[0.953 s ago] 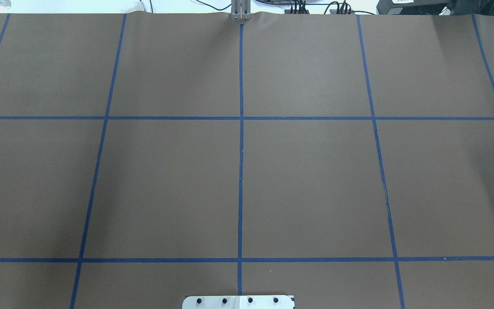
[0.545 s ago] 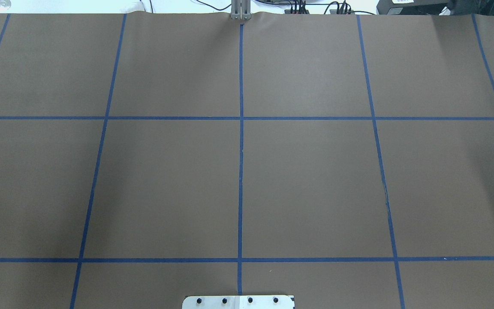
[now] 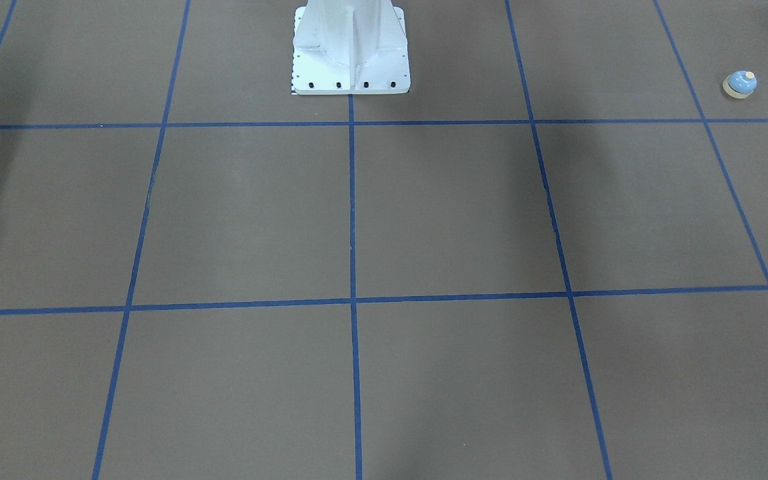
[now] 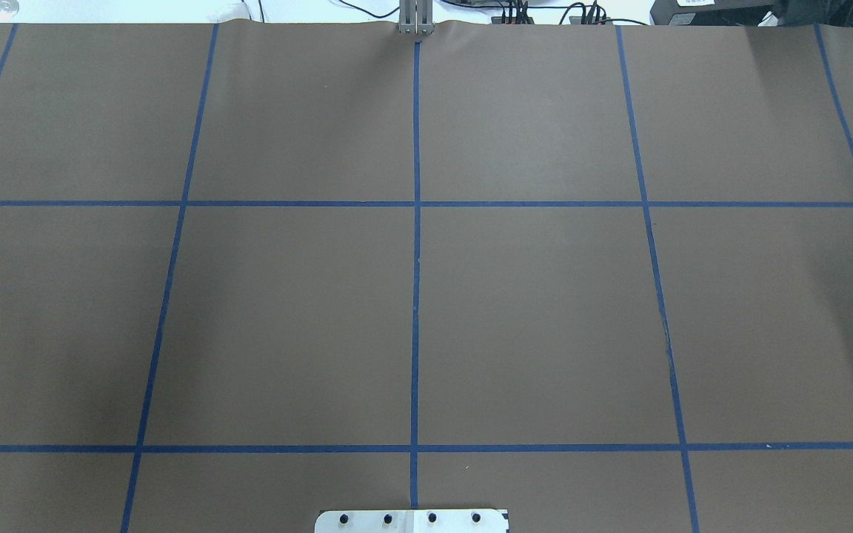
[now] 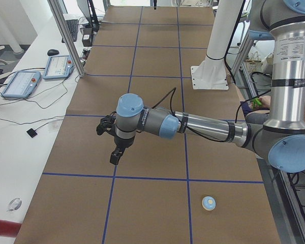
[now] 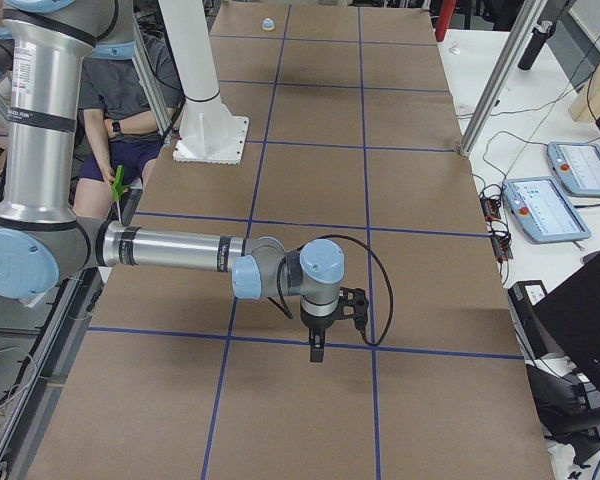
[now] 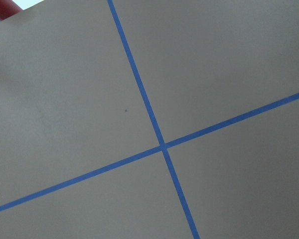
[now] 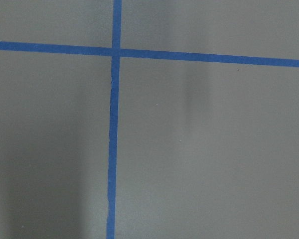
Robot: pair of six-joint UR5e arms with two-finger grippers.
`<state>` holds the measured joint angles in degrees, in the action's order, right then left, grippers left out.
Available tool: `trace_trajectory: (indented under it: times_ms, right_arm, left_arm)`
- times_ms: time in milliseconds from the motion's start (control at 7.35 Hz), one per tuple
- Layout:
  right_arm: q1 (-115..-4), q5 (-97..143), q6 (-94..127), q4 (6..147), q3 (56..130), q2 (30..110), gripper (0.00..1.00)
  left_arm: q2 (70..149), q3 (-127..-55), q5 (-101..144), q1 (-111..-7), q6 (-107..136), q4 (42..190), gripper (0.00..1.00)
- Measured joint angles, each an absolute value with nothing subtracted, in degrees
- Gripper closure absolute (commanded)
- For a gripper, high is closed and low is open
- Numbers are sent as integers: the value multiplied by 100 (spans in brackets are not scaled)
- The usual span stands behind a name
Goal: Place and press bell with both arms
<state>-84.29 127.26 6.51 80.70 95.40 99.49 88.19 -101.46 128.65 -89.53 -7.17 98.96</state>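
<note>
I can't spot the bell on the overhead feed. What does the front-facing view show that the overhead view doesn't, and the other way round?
Only front-facing: the bell, upright on the table near that view's right edge, on the robot's left side, with nothing touching it; also the pedestal column. Only overhead: the table's far edge, with cables and a grey post there. Both: the brown table with its blue tape grid and the pedestal's bolted base plate.
</note>
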Motion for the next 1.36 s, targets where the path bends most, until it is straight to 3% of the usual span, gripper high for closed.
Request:
trace_trajectory:
  times_ms: [545,1361]
  right_arm:
    - [-8429,12744,645,8035,9541,9975,0]
    - [-8421,12736,642,8016,9545,9976,0]
  left_arm:
    - [8851,-9875,12907,-8818,-662,10356,0]
    - [8571,-9524,12924,-7759,-630,10585,0]
